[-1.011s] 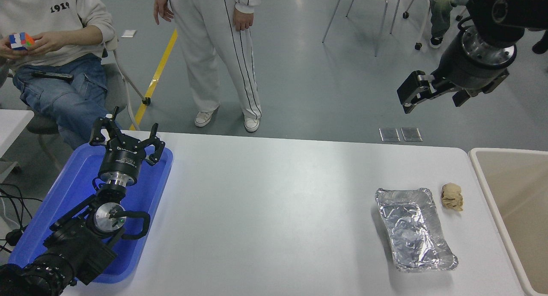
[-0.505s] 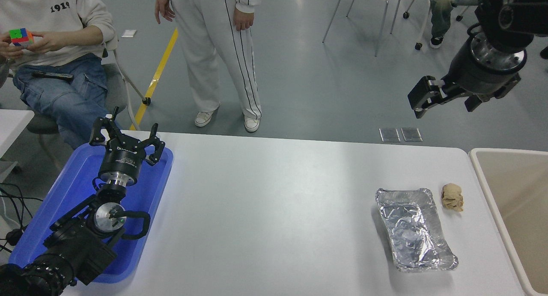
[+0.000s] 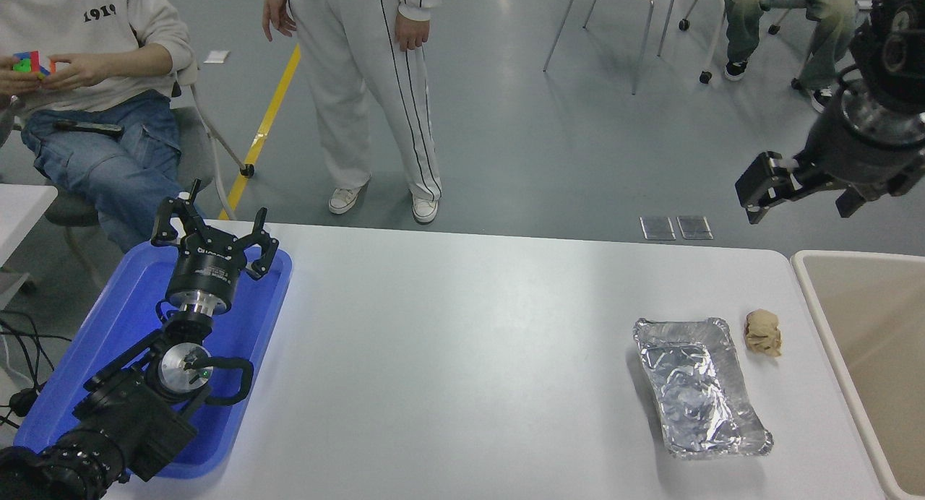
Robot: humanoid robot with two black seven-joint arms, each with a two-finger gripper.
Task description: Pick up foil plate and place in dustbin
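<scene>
From my feed the grey room floor (image 3: 549,146) fills the top half, crossed by a yellow line (image 3: 264,124), with a metal-legged chair (image 3: 621,9) at the back. One person (image 3: 376,88) in white trousers stands at the far edge, and another (image 3: 94,88) sits at the left turning a coloured cube (image 3: 29,63). The white counter (image 3: 448,355) spans the lower half. The dustbin (image 3: 867,341) sits against its right end, its cream rim level with the counter edge. A blue tray (image 3: 123,319) lies at the left, and my left gripper (image 3: 214,229) is parked above it with its fingers spread apart. The right gripper (image 3: 802,193) hangs high at the right edge, beyond the counter's far side and well apart from everything on it; its fingers stand spread apart. The foil plate (image 3: 697,388) lies flat near the right end, untouched, with a crumpled tan paper ball (image 3: 763,332) just beside its far corner
</scene>
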